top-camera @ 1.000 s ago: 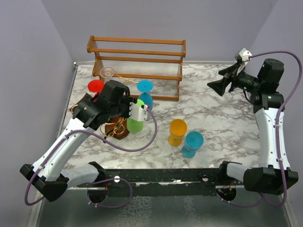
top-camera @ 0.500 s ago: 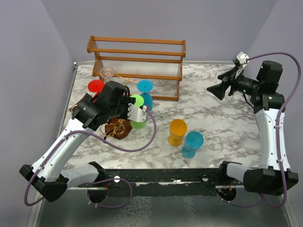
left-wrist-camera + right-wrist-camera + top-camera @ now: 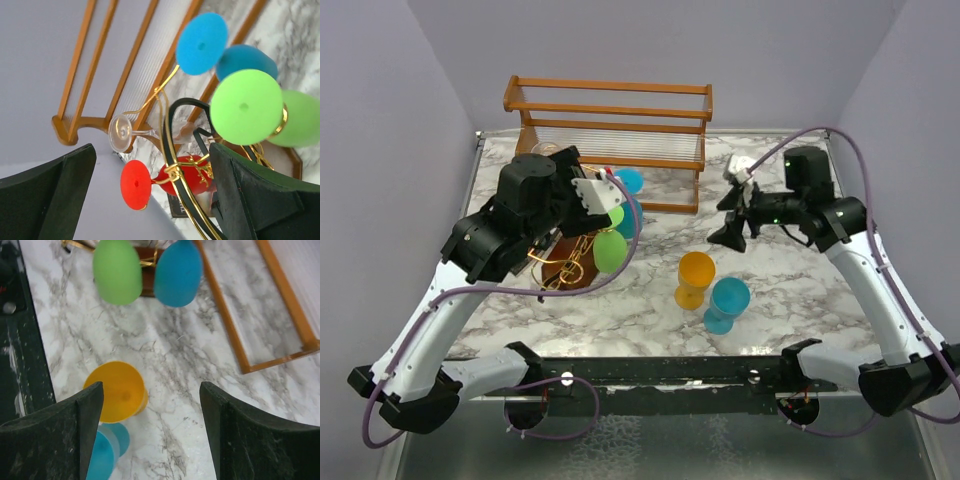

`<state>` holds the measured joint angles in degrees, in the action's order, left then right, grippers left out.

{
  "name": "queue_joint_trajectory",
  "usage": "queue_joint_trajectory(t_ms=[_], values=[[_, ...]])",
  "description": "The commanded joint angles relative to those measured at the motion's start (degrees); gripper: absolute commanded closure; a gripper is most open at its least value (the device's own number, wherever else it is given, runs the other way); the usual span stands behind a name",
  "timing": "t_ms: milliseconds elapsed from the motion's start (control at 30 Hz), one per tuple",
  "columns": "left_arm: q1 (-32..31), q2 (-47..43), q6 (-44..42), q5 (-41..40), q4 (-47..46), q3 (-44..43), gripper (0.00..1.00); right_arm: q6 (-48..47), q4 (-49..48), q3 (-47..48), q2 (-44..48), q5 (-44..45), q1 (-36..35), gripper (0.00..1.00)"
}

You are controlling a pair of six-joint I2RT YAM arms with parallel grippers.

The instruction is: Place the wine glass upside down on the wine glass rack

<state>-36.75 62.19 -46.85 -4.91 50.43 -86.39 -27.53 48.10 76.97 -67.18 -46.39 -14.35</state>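
1. Two robot arms reach over a marble table (image 3: 660,325). A gold wire wine glass rack (image 3: 568,268) stands at about 9 o'clock on it, and a wooden slatted frame (image 3: 608,100) at 12 o'clock.
2. The green wine glass (image 3: 244,106) hangs upside down on the rack, foot up and bowl down, its long axis roughly vertical. A blue glass (image 3: 201,44), a red glass (image 3: 136,184) and a clear glass (image 3: 121,132) hang around it.
3. The left gripper (image 3: 152,150) sits at the rack, jaws wide apart and gripping nothing. In its wrist view the green glass lies at 2 o'clock, just beyond one fingertip, not between the fingers.
4. The right gripper (image 3: 151,387) hovers near the table's centre, jaws apart and empty.
5. An orange wine glass (image 3: 117,392) stands on the table below it, with a teal glass (image 3: 728,298) just beside it at 5 o'clock.
6. In the right wrist view the orange glass lies at 9 o'clock of the jaw gap, its edge tucked behind one finger and its long axis pointing up toward the camera. The right arm is far nearer to it, and would probably need to shift toward that side before closing.
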Motion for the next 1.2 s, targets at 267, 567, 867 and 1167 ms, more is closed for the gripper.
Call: queue_joint_trajectory(t_ms=[267, 567, 867, 1167], values=[[9.1, -1.8, 17.0, -10.1, -15.0, -1.0, 0.01, -10.0, 5.6, -5.2, -7.1, 21.4, -17.6, 0.32], [10.0, -1.6, 17.2, -9.5, -14.8, -1.2, 0.01, -11.2, 5.8, -5.2, -12.0, 22.6, -21.0, 0.51], [10.3, -2.2, 17.6, -10.3, -16.0, 0.4, 0.01, -12.4, 6.8, -2.4, -16.2, 21.6, -23.9, 0.92], [11.8, -2.4, 19.3, -10.6, -17.0, 0.0, 0.01, -15.4, 3.5, 6.1, -15.7, 16.9, -24.0, 0.99]])
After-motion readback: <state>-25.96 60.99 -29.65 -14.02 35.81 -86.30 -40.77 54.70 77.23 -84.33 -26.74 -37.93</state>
